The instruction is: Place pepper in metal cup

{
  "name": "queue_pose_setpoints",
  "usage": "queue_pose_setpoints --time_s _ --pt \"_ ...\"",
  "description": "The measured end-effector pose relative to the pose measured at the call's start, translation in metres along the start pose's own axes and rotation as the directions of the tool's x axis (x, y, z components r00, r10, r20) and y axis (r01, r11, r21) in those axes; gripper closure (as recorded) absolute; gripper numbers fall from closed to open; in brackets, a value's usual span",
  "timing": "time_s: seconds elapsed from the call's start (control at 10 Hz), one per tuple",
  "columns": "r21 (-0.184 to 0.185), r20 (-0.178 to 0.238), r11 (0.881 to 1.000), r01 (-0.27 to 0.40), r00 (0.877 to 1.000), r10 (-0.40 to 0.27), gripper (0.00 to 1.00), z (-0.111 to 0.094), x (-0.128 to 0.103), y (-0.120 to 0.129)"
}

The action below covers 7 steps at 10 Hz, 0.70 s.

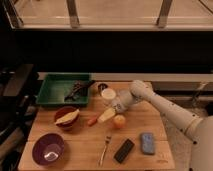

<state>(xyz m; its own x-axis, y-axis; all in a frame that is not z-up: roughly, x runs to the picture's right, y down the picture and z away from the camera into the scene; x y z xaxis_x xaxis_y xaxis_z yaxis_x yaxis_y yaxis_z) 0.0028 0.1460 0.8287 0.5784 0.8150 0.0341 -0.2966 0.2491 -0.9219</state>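
The pepper (92, 120) is a slim orange-red vegetable lying on the wooden table (80, 135), between the red bowl and the round orange fruit. Only its left end shows; the rest is hidden under my gripper. My gripper (106, 116) is low over the pepper's right part, its pale tip pointing down and to the left, with the arm reaching in from the right. A small dark metal cup (102, 87) stands at the back of the table beside a white cup (108, 94), just behind the gripper.
A green tray (50, 95) with dark items sits at the back left. A red bowl (66, 118) holds a pale yellow strip. A round orange fruit (119, 121), purple bowl (48, 149), fork (105, 148), black block (124, 150) and blue sponge (147, 142) lie in front.
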Motion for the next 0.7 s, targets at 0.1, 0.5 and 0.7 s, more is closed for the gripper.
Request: queue_pose_setpoints --time_s 0.1,0.5,0.7 --pt "0.0 -0.001 1.0 -0.001 1.0 0.001 0.2 0.0 0.001 0.0" --pt "0.02 0.028 0.999 0.037 0.999 -0.037 0.2 0.006 0.0 0.0" --pt "0.053 0.05 0.994 0.097 0.994 -0.1 0.2 0.021 -0.008 0.002"
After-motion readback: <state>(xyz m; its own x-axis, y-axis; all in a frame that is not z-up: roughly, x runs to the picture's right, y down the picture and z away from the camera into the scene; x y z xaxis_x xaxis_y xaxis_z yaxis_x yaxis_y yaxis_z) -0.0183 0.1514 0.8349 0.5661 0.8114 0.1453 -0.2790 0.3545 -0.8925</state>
